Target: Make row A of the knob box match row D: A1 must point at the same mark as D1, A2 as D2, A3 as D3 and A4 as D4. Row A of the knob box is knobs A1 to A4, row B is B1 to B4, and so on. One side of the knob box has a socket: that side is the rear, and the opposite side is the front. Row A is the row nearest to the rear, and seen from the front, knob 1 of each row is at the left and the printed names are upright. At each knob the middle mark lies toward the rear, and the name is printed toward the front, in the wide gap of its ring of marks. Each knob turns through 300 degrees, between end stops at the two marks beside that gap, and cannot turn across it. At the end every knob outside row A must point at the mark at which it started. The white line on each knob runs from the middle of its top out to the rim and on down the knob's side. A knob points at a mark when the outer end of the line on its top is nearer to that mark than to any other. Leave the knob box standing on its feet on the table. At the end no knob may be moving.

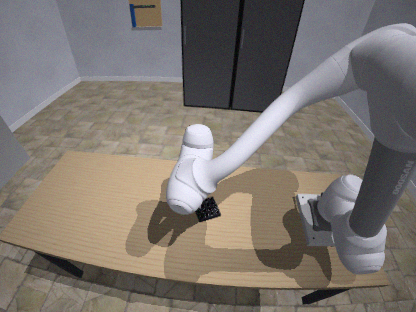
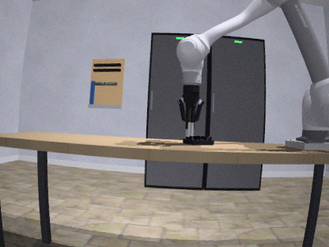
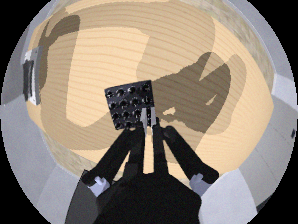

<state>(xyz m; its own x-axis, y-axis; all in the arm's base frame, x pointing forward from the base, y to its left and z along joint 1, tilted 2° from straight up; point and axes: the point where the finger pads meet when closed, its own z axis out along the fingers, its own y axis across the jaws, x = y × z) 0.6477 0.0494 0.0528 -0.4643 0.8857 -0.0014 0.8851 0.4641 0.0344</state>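
The knob box (image 1: 209,210) (image 2: 202,141) (image 3: 125,100) is a small black square block with rows of dark knobs. It stands flat near the middle of the wooden table (image 1: 85,200) (image 2: 79,143) (image 3: 100,43). My gripper (image 2: 190,134) (image 3: 149,113) points straight down onto the box's right edge in the wrist view, one knob in from the near corner. Its fingers are nearly closed around a knob there. I cannot tell which knob it is, and the knob lines and marks are too small to read. In the top view the arm's wrist hides the fingers.
The arm's grey base plate (image 1: 311,235) (image 2: 306,145) sits at the table's right end. The arm arches over the right half of the table. Dark cabinet doors (image 2: 221,111) and a wall poster (image 2: 106,83) stand behind the table.
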